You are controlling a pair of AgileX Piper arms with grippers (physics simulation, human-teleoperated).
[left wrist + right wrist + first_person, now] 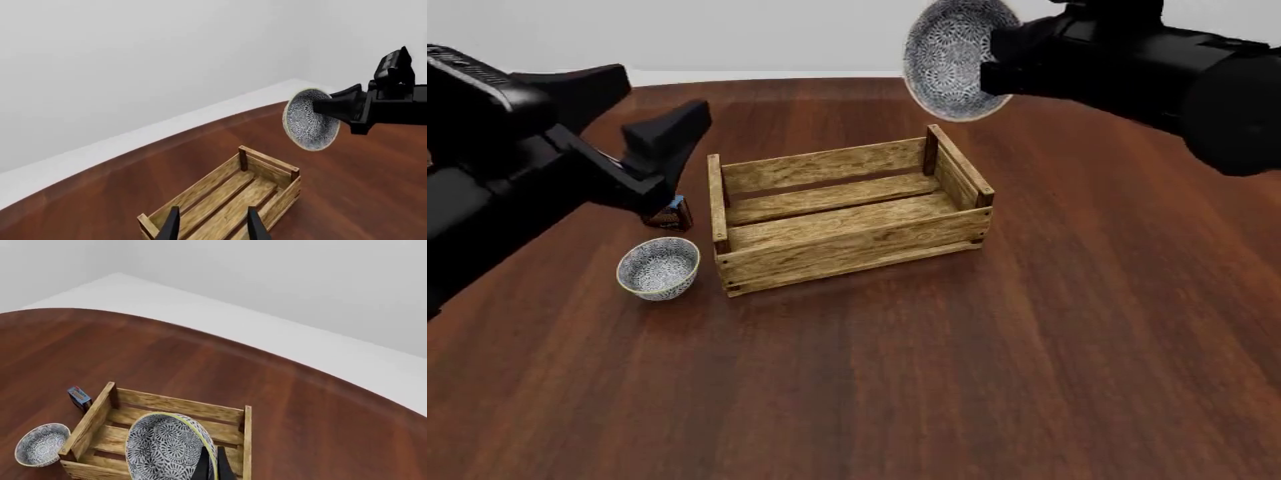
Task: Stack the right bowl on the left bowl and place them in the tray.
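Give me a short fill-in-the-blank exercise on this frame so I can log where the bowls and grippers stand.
1. The right gripper holds a patterned bowl by its rim, ____ the table.
2. The other bowl rests on the table beside the tray's ____ end in the front view.
3. The tray holds ____ bowls.
4. The left gripper is open and holds ____.

Missing words: above; left; no; nothing

Tray (851, 212) mid-table, left bowl (658, 268) on the table at its 8 o'clock, small box (669, 212) at 9 (partly hidden), right bowl (958, 55) held aloft at 1 o'clock.
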